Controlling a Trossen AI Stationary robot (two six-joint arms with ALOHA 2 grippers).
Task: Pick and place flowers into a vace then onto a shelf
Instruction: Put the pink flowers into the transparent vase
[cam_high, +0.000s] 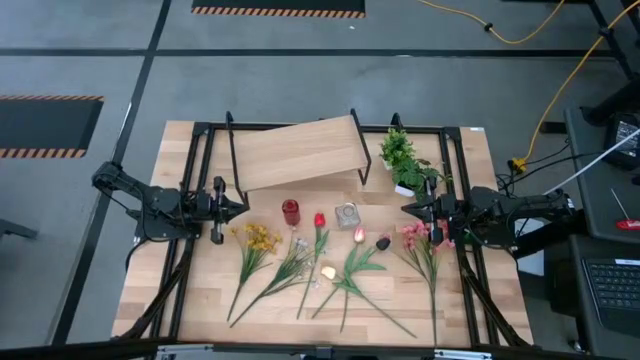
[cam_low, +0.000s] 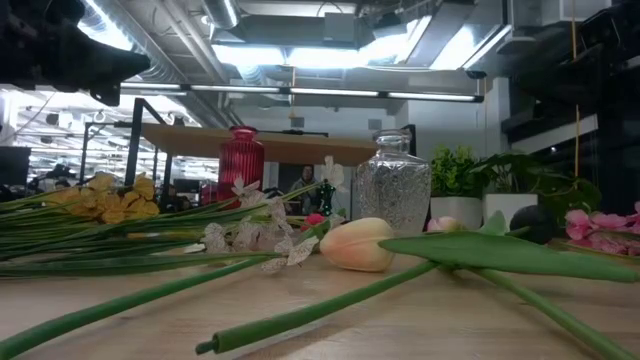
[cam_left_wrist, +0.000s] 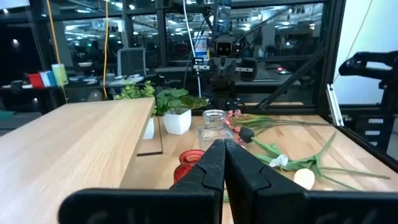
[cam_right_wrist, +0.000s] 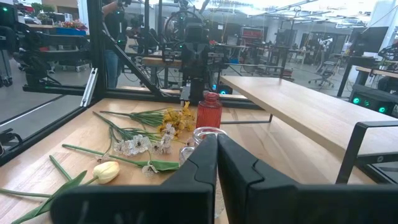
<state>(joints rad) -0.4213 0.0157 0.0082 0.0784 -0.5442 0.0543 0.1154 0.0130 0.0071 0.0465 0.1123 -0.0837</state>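
Flowers, front of table: the stems lie loose and fanned out on the tabletop (cam_high: 200, 300), heads toward the vases, so each can be taken singly. From left: yellow flowers (cam_high: 258, 238), white spray (cam_high: 297, 258), red tulip (cam_high: 320, 221), cream tulip (cam_high: 327, 272), pink tulip (cam_high: 359, 235), dark maroon bud (cam_high: 382, 243), pink blooms (cam_high: 414, 235). None is in a vase yet.
Vases, mid-table: red ribbed vase (cam_high: 290, 211) and clear glass jar (cam_high: 347, 215) stand upright and apart, between the flower heads and the shelf, within reach of either arm; both appear empty.
Left gripper (cam_high: 238, 205): at the table's left edge, level with the vases, fingers pressed together, holding nothing; judged a waiting pose.
Right gripper (cam_high: 408, 209): at the right edge, facing the left one, fingers likewise pressed together and empty, just beside the pink blooms.
Shelf (cam_high: 295, 152), far side: light-wood board on black legs, top bare, judged the vase's final place.
Two potted plants: white pots, beside the shelf's right end; not part of the task.
Progress: judged at the start.
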